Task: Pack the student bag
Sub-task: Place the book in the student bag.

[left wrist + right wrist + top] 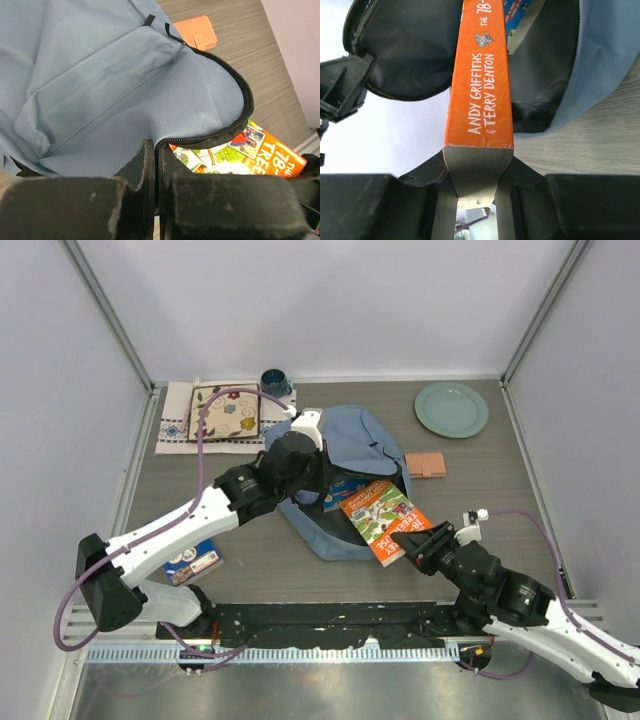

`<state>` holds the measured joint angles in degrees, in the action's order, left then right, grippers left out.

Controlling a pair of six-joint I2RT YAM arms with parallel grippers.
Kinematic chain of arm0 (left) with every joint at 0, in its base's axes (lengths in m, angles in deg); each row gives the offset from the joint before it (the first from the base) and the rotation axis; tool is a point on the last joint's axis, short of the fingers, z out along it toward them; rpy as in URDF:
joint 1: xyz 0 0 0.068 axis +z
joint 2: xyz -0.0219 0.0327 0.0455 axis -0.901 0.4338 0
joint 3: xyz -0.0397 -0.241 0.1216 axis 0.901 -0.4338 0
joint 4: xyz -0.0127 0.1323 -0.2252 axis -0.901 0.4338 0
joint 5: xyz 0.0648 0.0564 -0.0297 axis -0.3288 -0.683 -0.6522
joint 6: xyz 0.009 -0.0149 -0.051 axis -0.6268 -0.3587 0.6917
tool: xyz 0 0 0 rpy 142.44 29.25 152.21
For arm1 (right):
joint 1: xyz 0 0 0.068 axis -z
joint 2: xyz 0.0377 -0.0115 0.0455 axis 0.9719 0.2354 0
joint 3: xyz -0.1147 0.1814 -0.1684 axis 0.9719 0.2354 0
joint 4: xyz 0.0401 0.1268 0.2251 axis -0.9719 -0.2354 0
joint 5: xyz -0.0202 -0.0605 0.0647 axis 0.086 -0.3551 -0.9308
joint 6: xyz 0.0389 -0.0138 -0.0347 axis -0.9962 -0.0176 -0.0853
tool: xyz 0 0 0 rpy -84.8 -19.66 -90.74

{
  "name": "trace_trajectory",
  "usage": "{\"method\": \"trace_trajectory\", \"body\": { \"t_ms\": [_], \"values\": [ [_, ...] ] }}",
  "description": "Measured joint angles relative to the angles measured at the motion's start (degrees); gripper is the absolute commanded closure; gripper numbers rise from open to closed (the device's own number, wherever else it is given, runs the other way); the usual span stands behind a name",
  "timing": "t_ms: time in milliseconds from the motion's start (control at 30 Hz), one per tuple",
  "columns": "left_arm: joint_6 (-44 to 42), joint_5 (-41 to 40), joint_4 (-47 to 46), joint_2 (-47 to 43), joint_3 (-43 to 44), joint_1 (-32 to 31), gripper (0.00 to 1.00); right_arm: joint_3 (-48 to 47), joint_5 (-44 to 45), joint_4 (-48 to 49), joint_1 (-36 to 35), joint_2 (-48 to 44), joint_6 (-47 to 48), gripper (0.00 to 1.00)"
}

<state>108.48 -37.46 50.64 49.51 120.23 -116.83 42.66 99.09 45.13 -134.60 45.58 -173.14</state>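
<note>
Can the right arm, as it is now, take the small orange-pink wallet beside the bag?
Probably not yet: the right pincer is shut on the orange book, partly inside the student bag. The wallet lies uncovered, so once the book is released the way looks free.

Overhead view looking down, wrist views close, sharing student bag [360, 440]

Item: student bag [358, 440]. Large soft backpack in dusty-blue fabric, with a dark zipper [239, 87] along the rim and a dark lining [415, 55] inside. It lies flat at the middle of the tabletop [290, 575], mouth facing near-right. The main compartment is unzipped and gaping. Its upper edge is raised, pinched at the zipper by the left gripper [156, 150]. An orange book [388, 522] juts from the mouth, far part inside, near end outside.
</note>
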Motion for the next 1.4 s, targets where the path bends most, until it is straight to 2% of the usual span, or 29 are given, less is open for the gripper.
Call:
{"method": "trace_trajectory", "body": {
  "t_ms": [367, 500, 600, 767, 900, 967, 1000, 1067, 1133, 1167, 1200, 1267, 1400],
  "values": [
    [0.09, 3.06, -2.49, -2.45, -2.08, 0.0, 1.0, 6.1, 3.02, 20.68, 0.0, 14.36, -7.96, 0.99],
    [-0.04, 3.96, -3.52, -2.86, -2.64, 0.0, 1.0, 8.28, 4.55, 31.67, 0.44, 21.86, -9.55, 0.99],
    [-0.28, 4.59, -3.89, -3.48, -3.3, 0.0, 1.0, 8.57, 3.82, 40.0, 2.62, 30.03, -10.58, 0.99],
    [-1.31, 5.68, -4.07, -4.74, -4.39, 0.0, 1.0, 6.95, -1.95, 53.33, 11.15, 48.68, -10.69, 0.99],
    [-1.68, 6.45, -4.04, -5.09, -4.7, 0.0, 1.0, -1.99, -6.32, 56.92, 16.13, 62.6, -8.33, 0.99],
    [-1.68, 6.73, -4.13, -5.35, -5.18, 0.0, 1.0, -7.56, -9.68, 58.9, 17.9, 69.02, -7.08, 0.92],
    [-1.68, 6.88, -4.35, -5.53, -5.42, 0.0, 1.0, -9.53, -11.23, 60.41, 18.43, 71.95, -6.47, 0.82],
    [-1.7, 6.82, -4.35, -6.16, -5.95, 0.0, 1.0, -11.3, -14.25, 63.06, 18.88, 77.09, -5.68, 0.72],
    [-1.68, 6.64, -4.28, -6.67, -6.67, 0.07, 1.0, -11.19, -16.0, 65.13, 18.84, 79.95, -5.07, 0.54],
    [-1.68, 6.62, -4.31, -6.86, -7.04, 0.04, 1.0, -10.62, -16.74, 66.29, 18.8, 80.78, -4.83, 0.48],
    [-1.68, 6.62, -4.28, -7.02, -7.32, 0.04, 1.0, -9.84, -17.53, 67.06, 18.8, 81.13, -4.68, 0.36],
    [-1.66, 6.51, -4.26, -7.3, -7.87, 0.04, 1.0, -7.06, -18.97, 67.91, 18.67, 81.2, -4.42, 0.24],
    [-1.62, 6.38, -4.0, -7.34, -8.5, 0.02, 1.0, -1.75, -20.72, 69.26, 18.43, 79.89, -3.69, 0.21]
  ]
}}
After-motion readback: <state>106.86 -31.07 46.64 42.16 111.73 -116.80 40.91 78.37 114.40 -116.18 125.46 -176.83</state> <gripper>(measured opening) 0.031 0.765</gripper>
